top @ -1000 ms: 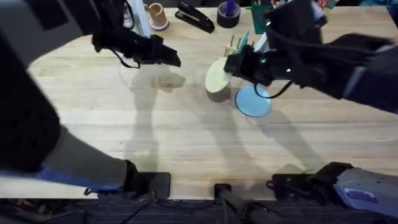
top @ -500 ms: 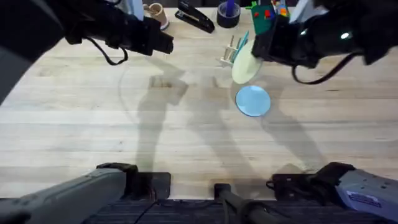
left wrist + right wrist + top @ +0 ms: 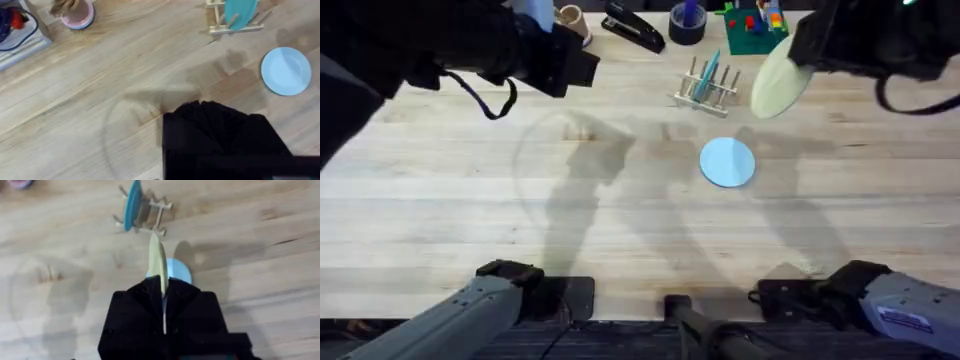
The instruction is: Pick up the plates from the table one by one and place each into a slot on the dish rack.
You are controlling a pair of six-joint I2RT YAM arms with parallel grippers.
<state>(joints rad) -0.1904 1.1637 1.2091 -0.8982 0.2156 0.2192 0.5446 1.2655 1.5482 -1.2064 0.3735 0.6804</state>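
So the teal plate point(image 3: 712, 72) is already slotted in the dish rack point(image 3: 705, 88) at upper middle. The right gripper point(image 3: 162, 297) is clamped on the cream plate point(image 3: 778, 83), upper right. The light blue plate point(image 3: 727, 162) lies on the table point(image 3: 620, 220). The left gripper's point(image 3: 220, 125) closed and empty.

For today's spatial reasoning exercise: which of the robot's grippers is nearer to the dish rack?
Right. The right gripper, holding the cream plate, hangs just beside the dish rack, while the left gripper is well across the table on the rack's other side.
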